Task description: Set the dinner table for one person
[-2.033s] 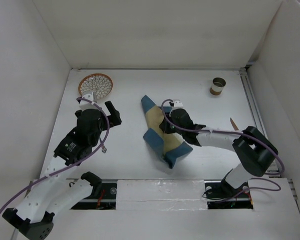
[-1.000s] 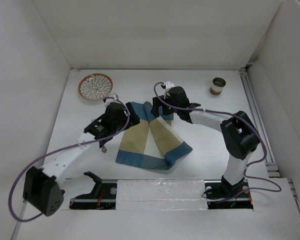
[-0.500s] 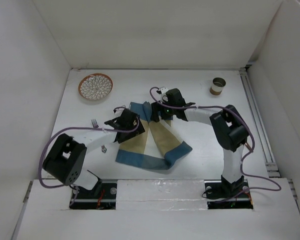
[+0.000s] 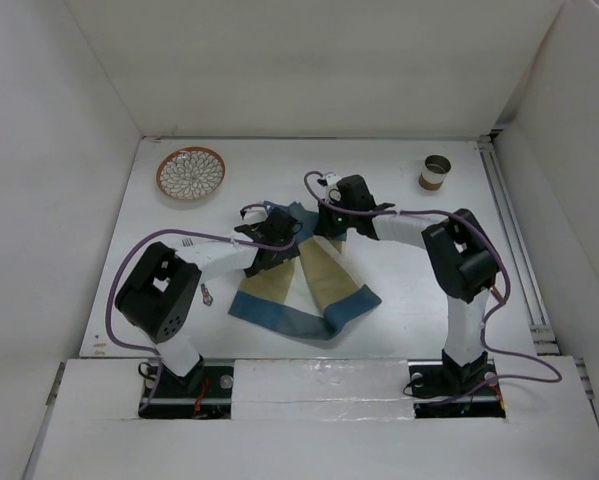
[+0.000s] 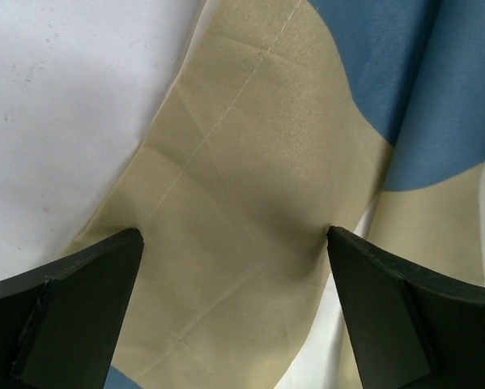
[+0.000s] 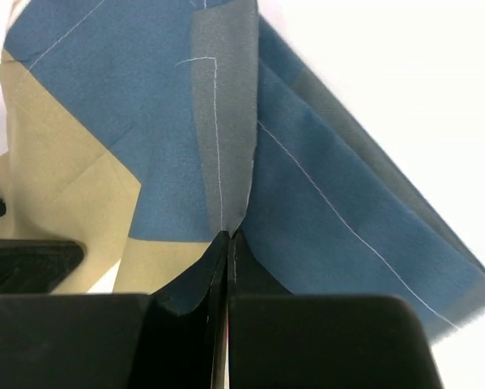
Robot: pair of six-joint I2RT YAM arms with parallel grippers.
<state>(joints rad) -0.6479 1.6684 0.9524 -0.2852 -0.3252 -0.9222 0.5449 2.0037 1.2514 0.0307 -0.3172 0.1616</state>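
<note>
The blue-and-tan checked placemat (image 4: 314, 275) lies rumpled and partly folded on the white dinner table (image 4: 409, 290), near its middle. My right gripper (image 4: 324, 224) is at the cloth's far edge. In the right wrist view it (image 6: 229, 233) is shut on a pinched fold of the blue cloth (image 6: 323, 203). My left gripper (image 4: 282, 238) hovers just left of it over the cloth's upper left part. In the left wrist view it (image 5: 234, 235) is open wide, with tan cloth (image 5: 250, 162) between its jaws and nothing held.
A patterned plate with an orange rim (image 4: 190, 172) sits at the far left. A small round cup (image 4: 436, 171) stands at the far right. A fork (image 4: 187, 242) lies left of the cloth, partly under the left arm's cable. White panels wall the table.
My left arm has swung right onto the cloth, close to the right gripper. The placemat was pulled out from a narrow bundle into a wider, still rumpled shape. The right gripper has just shut on the cloth.
</note>
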